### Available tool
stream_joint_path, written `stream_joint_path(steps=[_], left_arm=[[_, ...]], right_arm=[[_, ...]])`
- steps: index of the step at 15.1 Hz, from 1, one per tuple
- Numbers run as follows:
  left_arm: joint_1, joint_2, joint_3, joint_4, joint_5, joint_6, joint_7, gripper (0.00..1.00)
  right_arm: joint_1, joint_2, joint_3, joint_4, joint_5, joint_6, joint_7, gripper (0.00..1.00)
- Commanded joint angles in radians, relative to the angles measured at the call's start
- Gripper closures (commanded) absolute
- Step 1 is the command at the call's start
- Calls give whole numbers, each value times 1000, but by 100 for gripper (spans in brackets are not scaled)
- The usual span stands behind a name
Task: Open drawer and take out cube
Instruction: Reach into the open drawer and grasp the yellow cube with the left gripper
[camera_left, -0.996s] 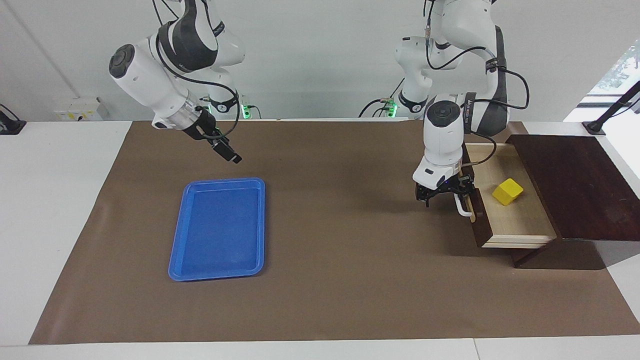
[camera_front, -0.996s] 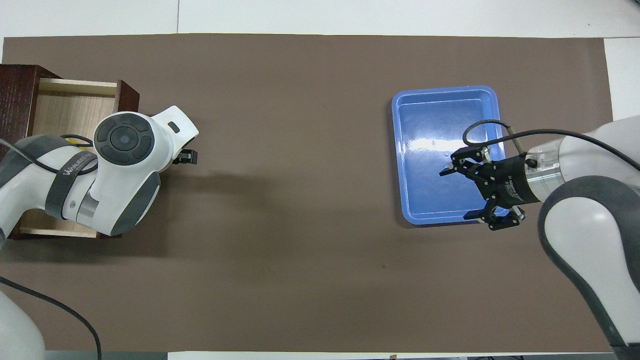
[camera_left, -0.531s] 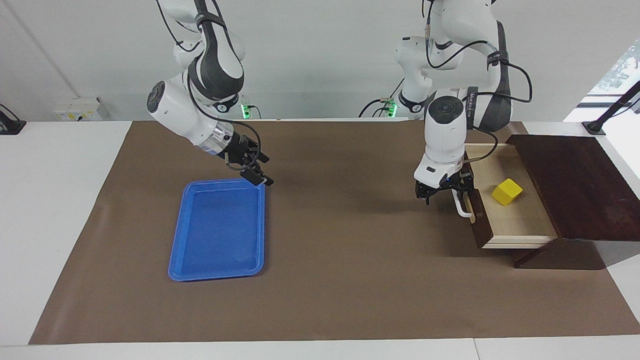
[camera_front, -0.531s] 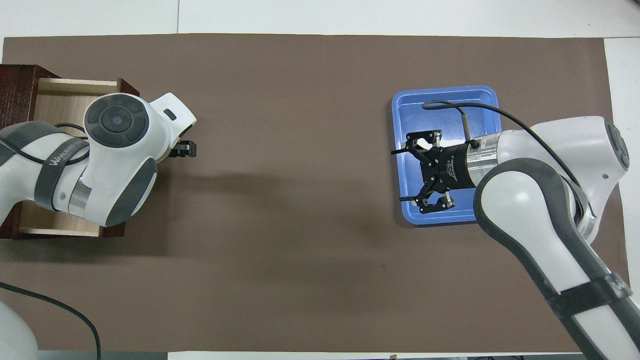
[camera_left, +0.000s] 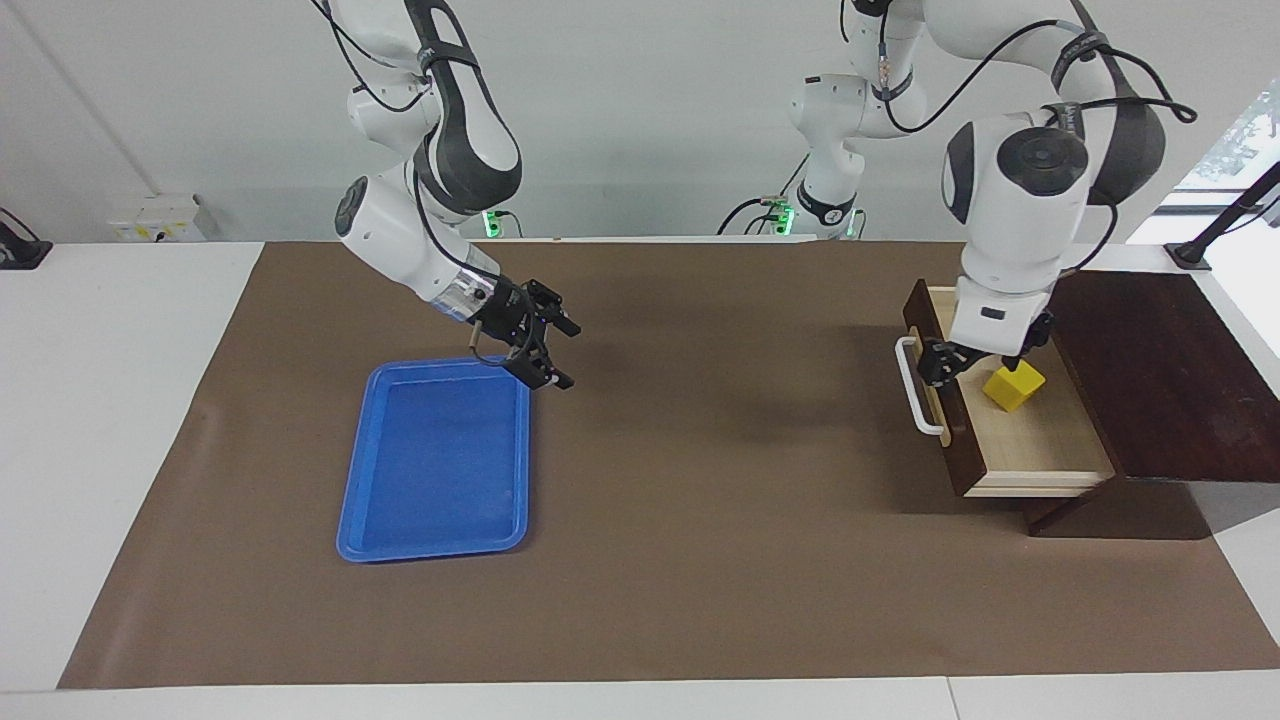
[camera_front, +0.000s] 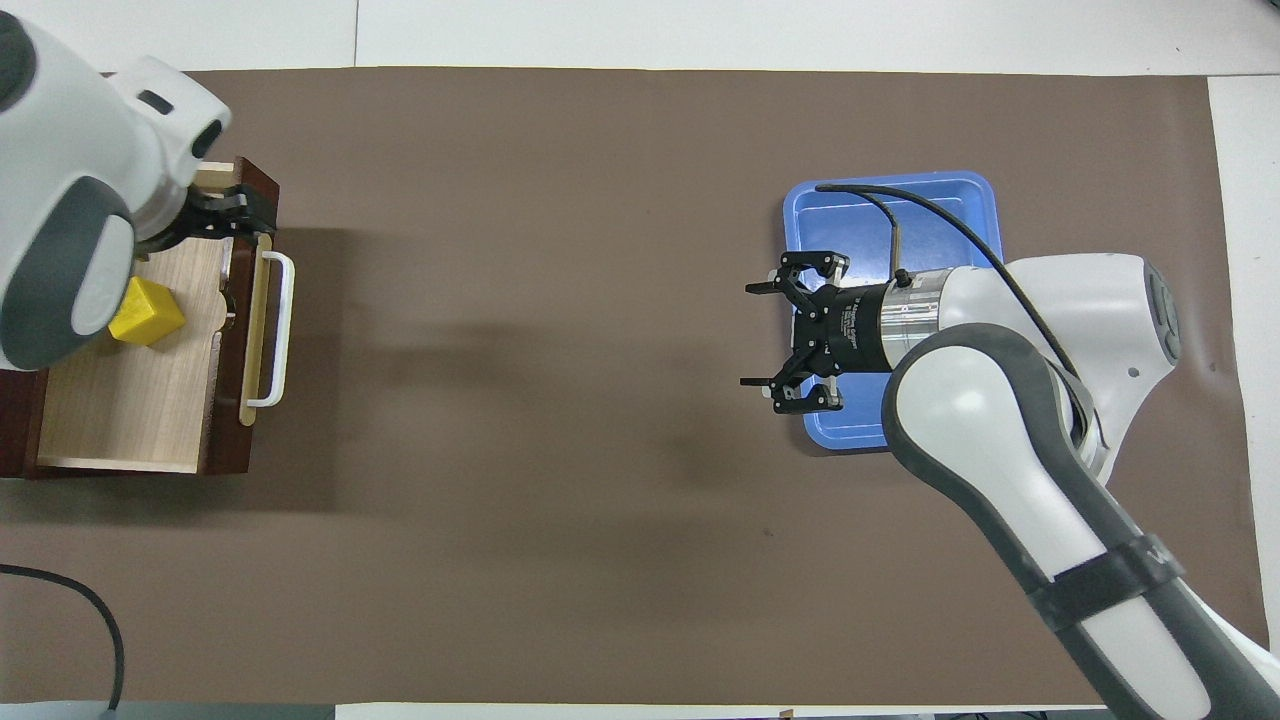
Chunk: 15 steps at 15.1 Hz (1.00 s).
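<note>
The drawer (camera_left: 1010, 420) stands pulled out of its dark brown cabinet (camera_left: 1150, 370) at the left arm's end of the tabletop (camera_left: 700, 560), its pale wooden floor exposed and its white bar handle (camera_left: 915, 385) facing the middle of the brown mat (camera_left: 700, 450). The cube (camera_left: 1014, 385), small and bright yellow, lies on the drawer floor about midway between the side walls, clear of the drawer's front panel. The left gripper (camera_left: 975, 352) hangs over the open drawer, just beside the cube on the side toward the front panel and well above it; its fingers are spread and released, holding nothing, and the cube sits free of them. In the overhead view the left arm's white wrist covers much of the drawer's upper left part, with the cube (camera_front: 145, 312) showing at its edge. A flat blue tray (camera_left: 435, 460) lies on the mat toward the right arm's end of the tabletop, well apart from the drawer. The right gripper (camera_left: 548, 345) hovers in the air over the middle of the tray's edge nearest the drawer and the mat beside it, pointing toward the middle of the tabletop; its fingers are also spread wide and carry nothing.
</note>
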Motion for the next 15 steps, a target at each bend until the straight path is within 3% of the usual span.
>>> stream_joint_path(steps=[1, 7, 13, 15], left_arm=[[67, -8, -4, -18, -28, -5, 7, 0], [148, -128, -3, -334, -31, 283, 9, 0], [145, -139, -3, -405, -19, 296, 4, 0], [145, -134, -3, -405, -15, 301, 4, 0]], right_arm=[[38, -5, -2, -12, 26, 51, 4, 0], [46, -8, -2, -12, 16, 37, -10, 0], [69, -9, -4, -17, -20, 5, -10, 0], [64, -13, -4, -14, -90, -65, -55, 0]])
